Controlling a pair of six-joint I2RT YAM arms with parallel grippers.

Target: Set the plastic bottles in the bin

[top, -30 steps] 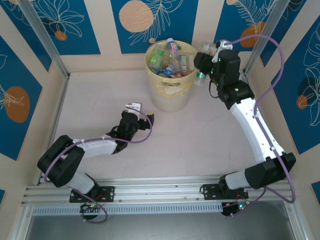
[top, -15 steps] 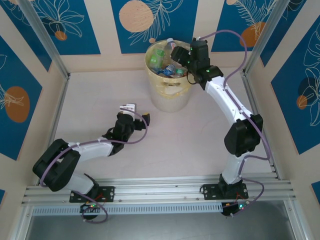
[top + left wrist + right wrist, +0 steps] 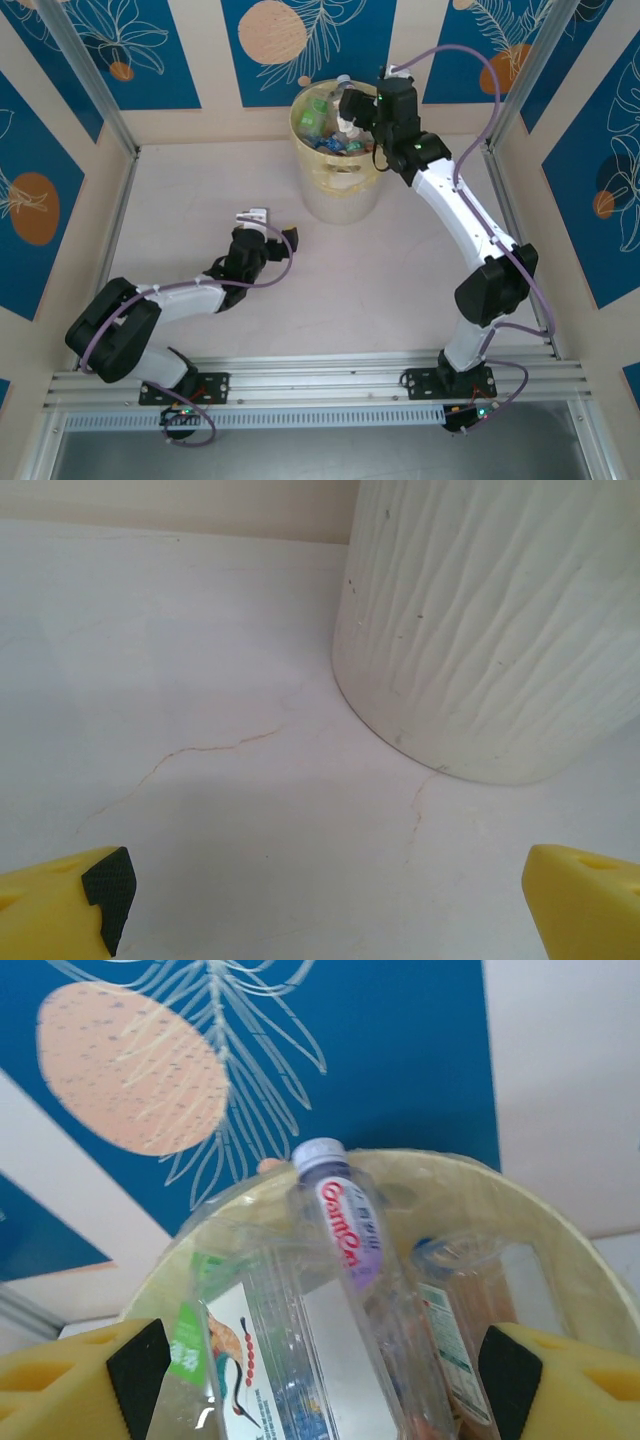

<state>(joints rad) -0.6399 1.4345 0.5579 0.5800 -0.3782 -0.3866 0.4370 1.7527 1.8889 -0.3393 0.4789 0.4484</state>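
Observation:
The pale yellow bin (image 3: pixel 340 190) stands at the back of the table, piled to the rim with several plastic bottles (image 3: pixel 330 125). My right gripper (image 3: pixel 349 108) hovers over the bin's right rim, jaws open wide. In the right wrist view a clear bottle with a crane label (image 3: pixel 260 1360) and a taller one with red lettering (image 3: pixel 345 1220) lie between the spread fingers of the right gripper (image 3: pixel 320 1380), inside the bin (image 3: pixel 560 1220). My left gripper (image 3: pixel 272 227) hangs low over the table, left of the bin, open and empty. Its wrist view shows the bin's ribbed wall (image 3: pixel 500 630) ahead of the left gripper (image 3: pixel 330 900).
Blue patterned walls and metal posts (image 3: pixel 90 80) enclose the table on three sides. The bare tabletop (image 3: pixel 380 280) spreads between the arms. A rail (image 3: pixel 320 380) runs along the near edge.
My right arm swung left from beside the bin to above its rim, and its jaws spread apart. The left arm shifted slightly left.

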